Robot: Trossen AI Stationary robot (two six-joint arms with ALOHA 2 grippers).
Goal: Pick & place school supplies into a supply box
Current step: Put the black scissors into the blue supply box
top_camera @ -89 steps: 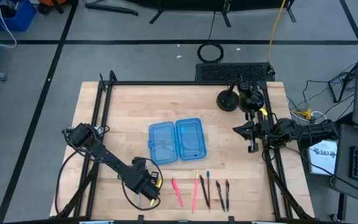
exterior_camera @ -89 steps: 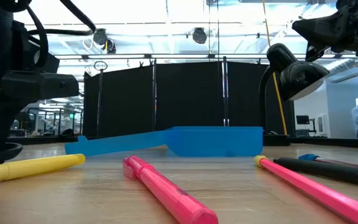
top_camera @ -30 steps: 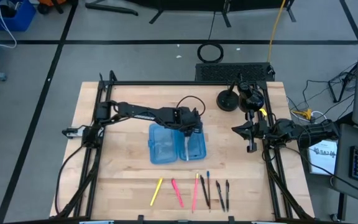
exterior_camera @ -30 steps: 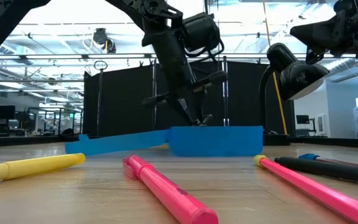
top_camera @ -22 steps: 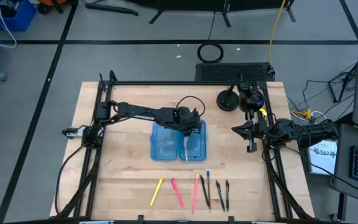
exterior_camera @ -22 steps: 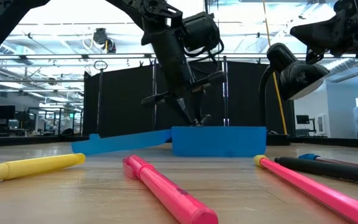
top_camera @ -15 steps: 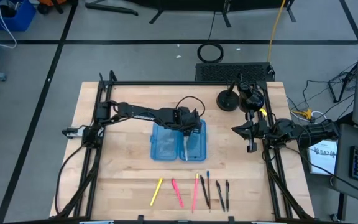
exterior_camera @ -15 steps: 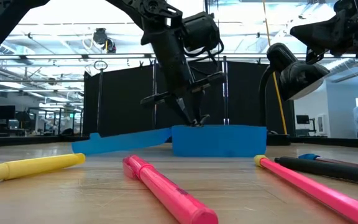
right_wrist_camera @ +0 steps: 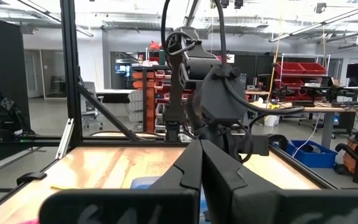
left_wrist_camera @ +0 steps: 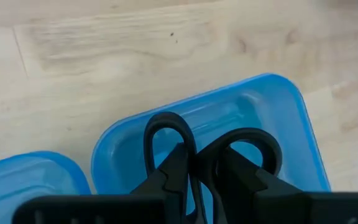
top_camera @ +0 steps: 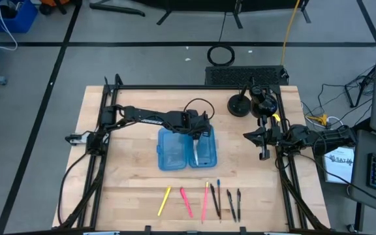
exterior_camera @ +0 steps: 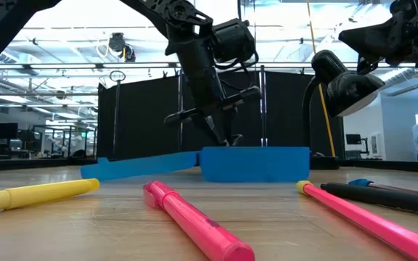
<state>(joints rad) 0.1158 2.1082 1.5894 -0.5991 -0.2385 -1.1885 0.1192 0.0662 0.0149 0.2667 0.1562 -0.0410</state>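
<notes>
Black-handled scissors point(left_wrist_camera: 207, 158) are pinched in the left gripper point(top_camera: 196, 130), right over the right half of the blue supply box point(top_camera: 187, 149). Their handles point toward 12 o'clock, along the box's long side. The right gripper point(top_camera: 264, 140), fingers together, waits off at 3 o'clock.

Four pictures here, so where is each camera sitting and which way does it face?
High view: overhead, straight down on the table, both arms, pens.
Low view: at tabletop height, level past the pens at the supply box; left arm comes in from above.
Left wrist view: on the left arm, over the box; left pincer grips the scissors.
Right wrist view: on the right arm; shut right pincer faces the left arm.
High and low views share the box.
</notes>
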